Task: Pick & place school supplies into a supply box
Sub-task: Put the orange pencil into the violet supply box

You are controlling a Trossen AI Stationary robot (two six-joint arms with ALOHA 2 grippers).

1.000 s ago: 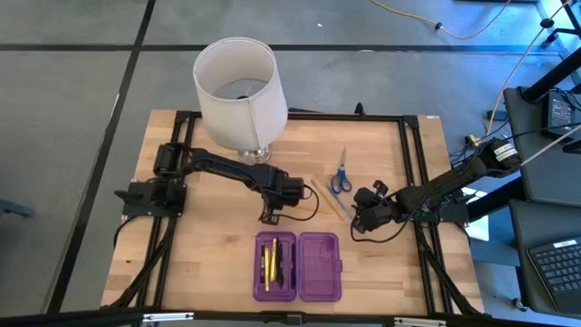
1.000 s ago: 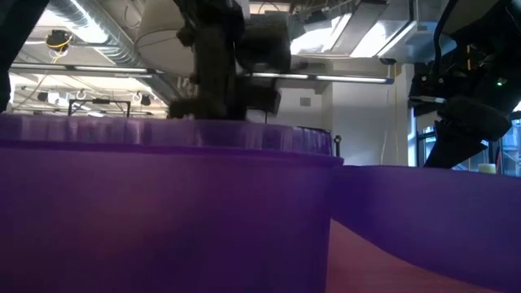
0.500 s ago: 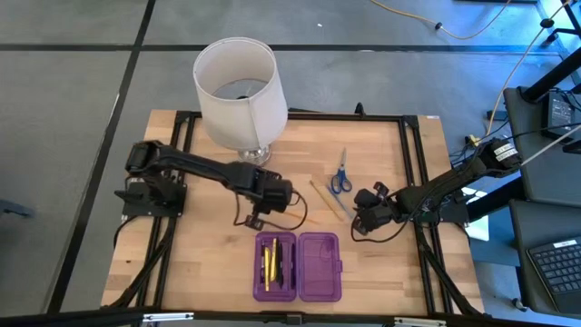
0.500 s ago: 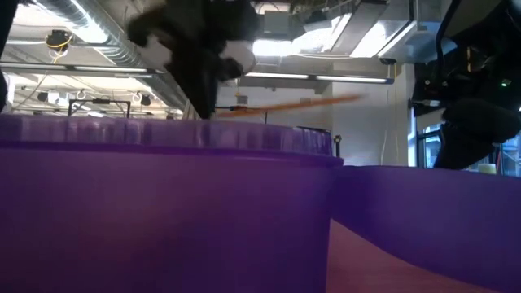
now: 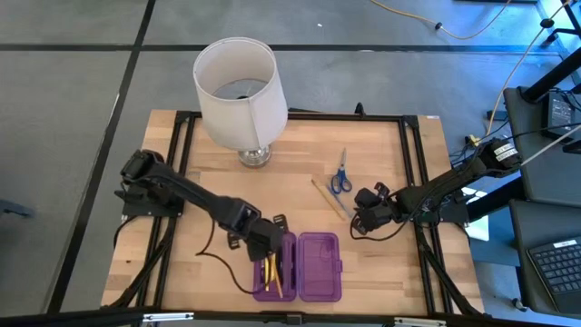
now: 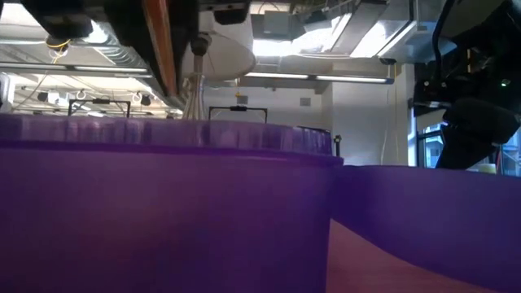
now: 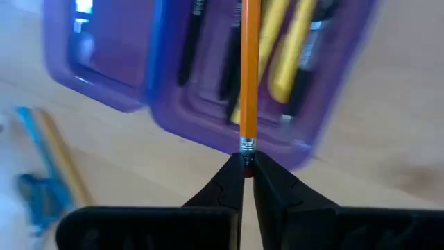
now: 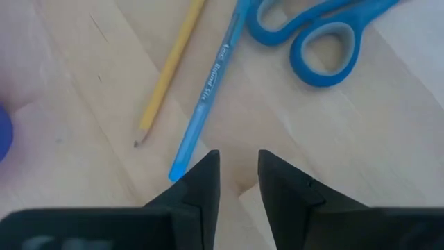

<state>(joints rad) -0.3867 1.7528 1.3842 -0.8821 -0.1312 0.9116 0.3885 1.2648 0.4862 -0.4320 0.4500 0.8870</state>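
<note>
Holding an orange pencil (image 7: 248,76) by its eraser end, left end effector (image 7: 246,164) hangs over the purple pencil case (image 5: 320,269), fingers pinched narrow. Risk: released tilted, pencil could catch the case rim and roll onto the worktop (image 5: 381,154). Right end effector (image 8: 238,165), slightly open and empty, waits near blue scissors (image 8: 326,38), right of the case.

**Non-task surroundings**

White-shaded lamp (image 5: 236,91) upright at the far edge of the wooden table (image 5: 209,195), its glass base (image 5: 254,154) on the boards. Black frame rails (image 5: 415,163) run along the table's sides. Grey floor around. Yellow cable (image 5: 454,32) loops across the floor. Keyboard (image 5: 556,271) beside the table. Ceiling ducts and strip lights (image 6: 326,77) in the low view.
</note>
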